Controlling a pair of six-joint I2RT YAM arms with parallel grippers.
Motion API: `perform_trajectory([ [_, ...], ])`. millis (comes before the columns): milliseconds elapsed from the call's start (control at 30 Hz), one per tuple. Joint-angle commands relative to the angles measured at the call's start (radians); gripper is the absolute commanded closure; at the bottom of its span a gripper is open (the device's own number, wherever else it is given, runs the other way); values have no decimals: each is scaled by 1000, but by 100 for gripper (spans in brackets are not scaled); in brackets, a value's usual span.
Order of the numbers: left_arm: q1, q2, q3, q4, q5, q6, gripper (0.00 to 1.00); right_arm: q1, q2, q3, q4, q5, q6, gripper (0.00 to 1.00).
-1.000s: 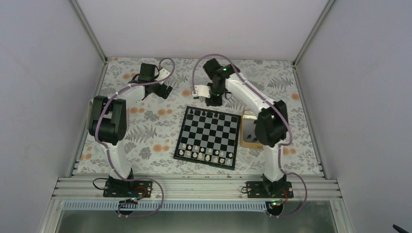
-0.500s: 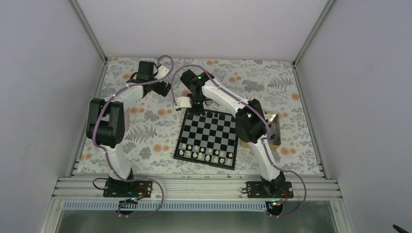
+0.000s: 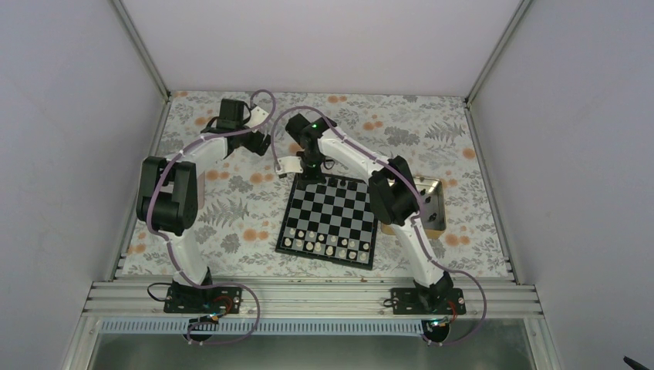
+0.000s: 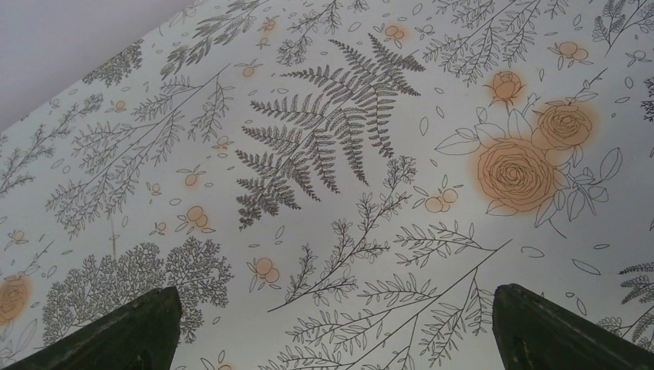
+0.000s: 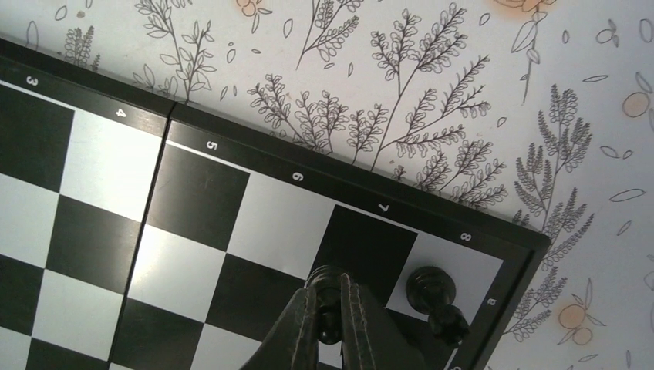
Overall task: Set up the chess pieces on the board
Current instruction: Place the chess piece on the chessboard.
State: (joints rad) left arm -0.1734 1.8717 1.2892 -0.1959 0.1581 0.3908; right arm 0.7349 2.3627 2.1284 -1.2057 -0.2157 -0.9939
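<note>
In the right wrist view my right gripper [image 5: 330, 297] is shut on a tiny black chess piece [image 5: 327, 277], held just above the dark square next to the board's [image 5: 193, 193] corner. Another black piece [image 5: 434, 293] stands on the white corner square beside it. From above, the right gripper [image 3: 308, 164] hovers at the far left corner of the board [image 3: 332, 212]. A few black pieces [image 3: 334, 182] stand along the far row. My left gripper [image 4: 332, 331] is open over the bare flowered cloth, left of the board [image 3: 258, 142].
White chessmen [image 3: 324, 245] fill the board's two near rows. A tan wooden-rimmed tray [image 3: 432, 185] with a few dark pieces in it sits right of the board, partly behind the right arm. Grey walls and metal rails enclose the flowered tablecloth [image 3: 231, 216].
The right arm has swung left from above the far middle of the board to its far left corner, carrying the black piece. The left arm has hardly moved.
</note>
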Motion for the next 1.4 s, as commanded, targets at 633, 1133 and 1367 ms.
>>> perform_trajectory([
  [633,6,-46,-24,32,47,-17,0,6,46,29,43,-5,6,87],
  [1133,10,-58,-24,34,38,-18,0,1,-146,-15,57,35,31,70],
  [1367,20,-67,-14,27,21,-20,0,-104,-402,-179,19,36,47,68],
])
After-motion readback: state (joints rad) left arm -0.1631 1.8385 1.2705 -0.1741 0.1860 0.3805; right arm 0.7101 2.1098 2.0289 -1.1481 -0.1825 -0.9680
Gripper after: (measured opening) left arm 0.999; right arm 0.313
